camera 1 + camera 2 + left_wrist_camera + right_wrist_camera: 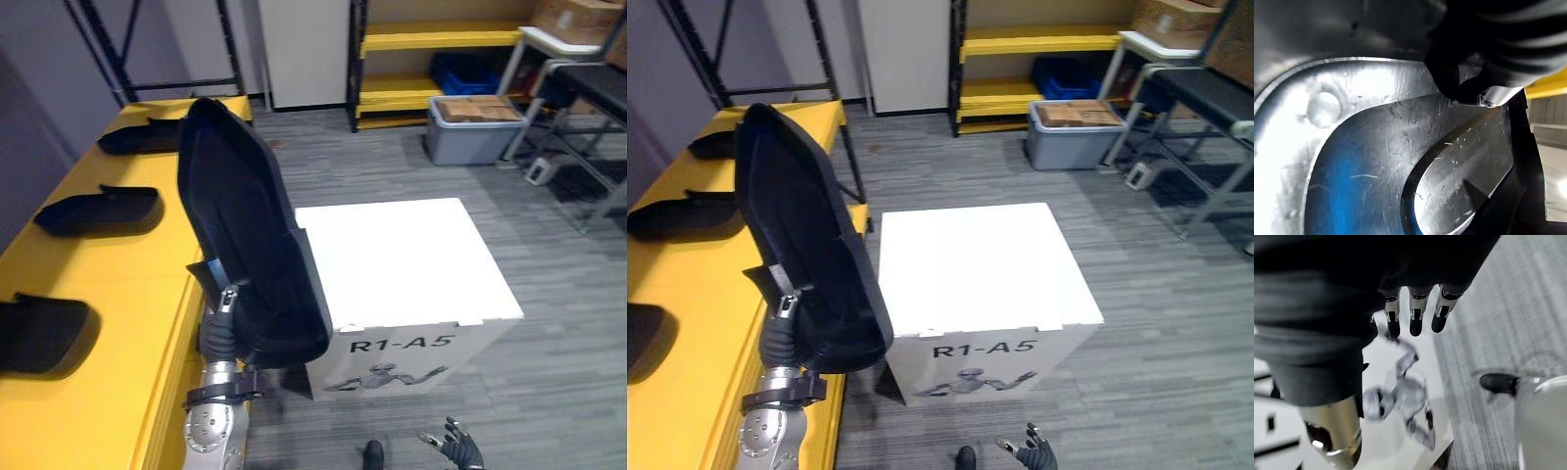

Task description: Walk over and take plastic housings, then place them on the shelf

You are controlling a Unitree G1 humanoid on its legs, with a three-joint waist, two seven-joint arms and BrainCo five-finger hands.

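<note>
- Fingers [228, 300] of the left hand [219, 333] pinch the lower edge of the black plastic housing [245, 215], upright between yellow shelf [127, 264] and white box [402, 255].
- Right hand [457, 447] hangs low, fingers [1410, 323] loosely spread, empty.
- Likely light, stiff, slick, top-heavy; grip its rim firmly.

Bare shelf [118, 264] lay free on the left between the middle housing [98, 211] and the near housing [39, 333], while the upright held housing [245, 215] and a white box [402, 255] crowded the right.

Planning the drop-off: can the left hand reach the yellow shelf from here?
Probably yes: the shelf runs right beside the left hand holding the housing, with bare space between the housings on it.
</note>
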